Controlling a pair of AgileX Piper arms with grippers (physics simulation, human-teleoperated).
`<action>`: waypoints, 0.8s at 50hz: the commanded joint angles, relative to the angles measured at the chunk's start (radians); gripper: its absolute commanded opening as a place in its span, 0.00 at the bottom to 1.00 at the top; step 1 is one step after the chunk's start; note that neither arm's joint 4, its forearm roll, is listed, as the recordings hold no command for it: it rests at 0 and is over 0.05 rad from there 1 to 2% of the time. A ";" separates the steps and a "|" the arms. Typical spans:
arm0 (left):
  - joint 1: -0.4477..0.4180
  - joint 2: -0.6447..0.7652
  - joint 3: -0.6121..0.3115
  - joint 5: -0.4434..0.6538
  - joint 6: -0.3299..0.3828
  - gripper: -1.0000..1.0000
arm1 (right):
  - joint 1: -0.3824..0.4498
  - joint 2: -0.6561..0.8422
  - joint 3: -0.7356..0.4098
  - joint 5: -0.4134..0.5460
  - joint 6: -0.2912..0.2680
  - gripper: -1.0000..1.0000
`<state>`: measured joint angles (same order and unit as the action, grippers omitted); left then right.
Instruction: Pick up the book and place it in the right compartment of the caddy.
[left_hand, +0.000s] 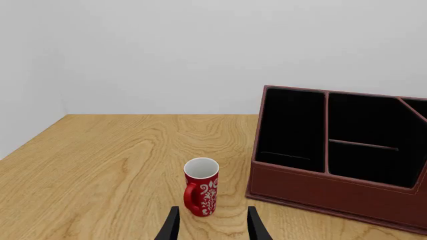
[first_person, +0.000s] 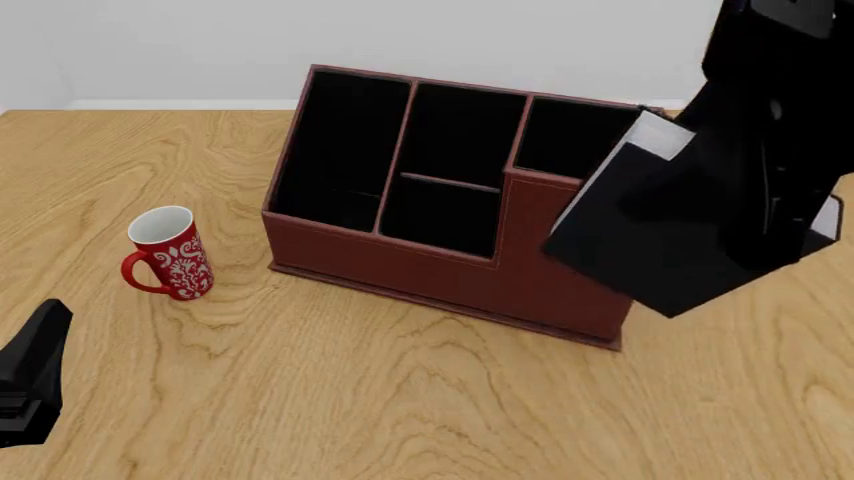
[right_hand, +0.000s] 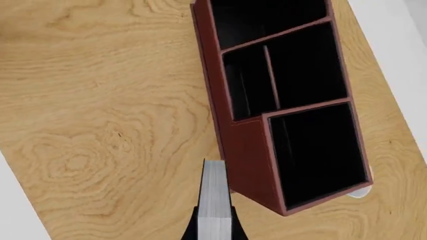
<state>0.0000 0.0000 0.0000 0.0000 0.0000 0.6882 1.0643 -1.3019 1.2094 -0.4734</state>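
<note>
The black book (first_person: 654, 235) hangs tilted in the air, held by my right gripper (first_person: 747, 200), which is shut on it. Its white page edge (right_hand: 215, 195) shows between the fingers in the right wrist view. It hovers above and in front of the right compartment (first_person: 567, 140) of the reddish-brown caddy (first_person: 441, 285), partly covering that corner. In the right wrist view the right compartment (right_hand: 320, 150) lies up and to the right of the book. My left gripper (left_hand: 212, 227) is open and empty, low at the near left (first_person: 34, 375).
A red patterned mug (first_person: 170, 255) stands upright left of the caddy, just ahead of my left gripper's fingers (left_hand: 202, 187). The caddy's long left cell (left_hand: 290, 127) and divided middle cells (left_hand: 367, 140) are empty. A white wall lies behind the table.
</note>
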 joint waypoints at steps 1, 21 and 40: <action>0.000 0.000 0.000 0.000 0.000 1.00 | -0.052 0.042 -0.116 0.011 -0.081 0.00; 0.000 0.000 0.000 0.000 0.000 1.00 | -0.142 0.104 -0.246 0.011 -0.216 0.00; 0.000 0.000 0.000 0.000 0.000 1.00 | -0.197 0.167 -0.341 0.011 -0.308 0.00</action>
<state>0.0000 0.0000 0.0000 0.0000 0.0000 0.5177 1.2032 -1.5896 1.2200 -0.7599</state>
